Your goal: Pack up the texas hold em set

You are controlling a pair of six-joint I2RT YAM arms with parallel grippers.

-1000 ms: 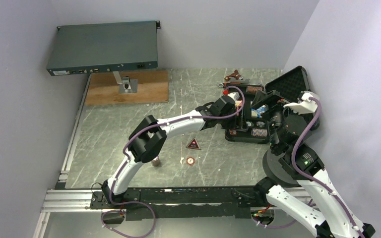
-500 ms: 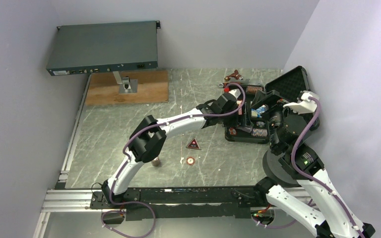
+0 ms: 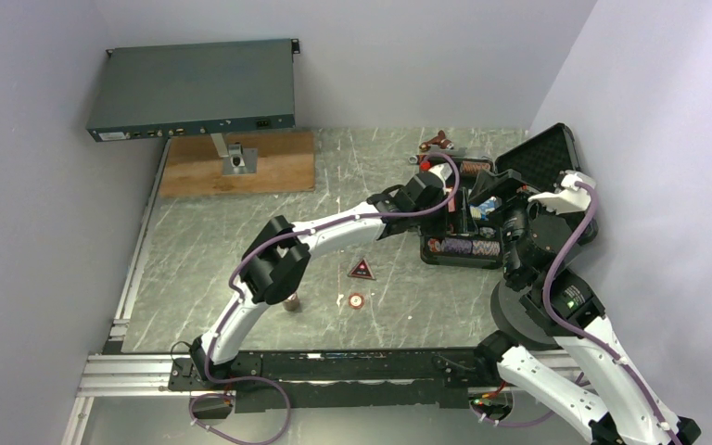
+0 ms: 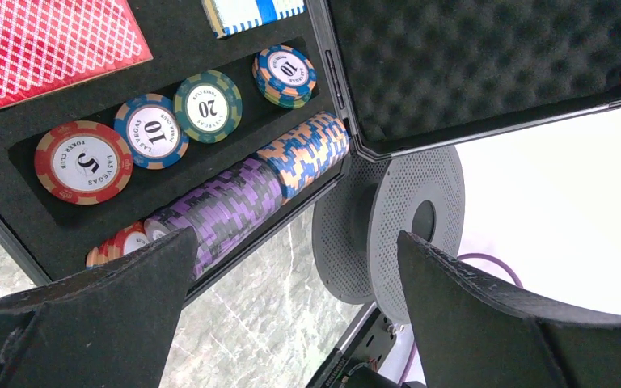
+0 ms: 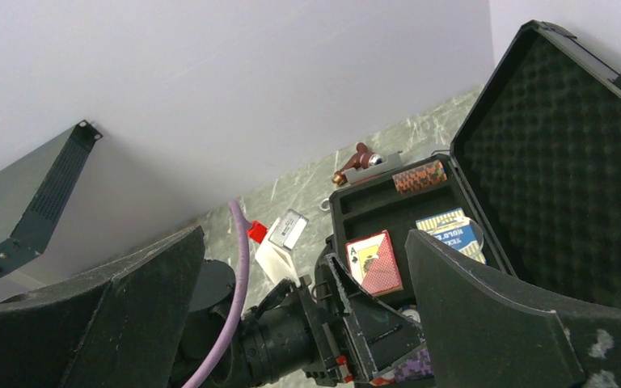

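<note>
The black briefcase lies open at the right, its foam-lined lid raised. A purple and orange row of chips fills its front slot, and single chips lie flat behind. A red card deck and a blue deck sit further in. My left gripper hangs open over the case's front edge, holding nothing. Beside the case my right gripper is open and empty, facing the left gripper. A red-black triangle piece and one chip lie on the table.
A small stack stands left of the loose chip. The wrench lies behind the case. The grey-blue rack box sits raised over a wooden board at the back left. Walls close in on the right and the back.
My left gripper's jaws have opened wide and drawn back a little from the case. The purple row of chips now lies uncovered in the front slot. The right arm has not moved.
</note>
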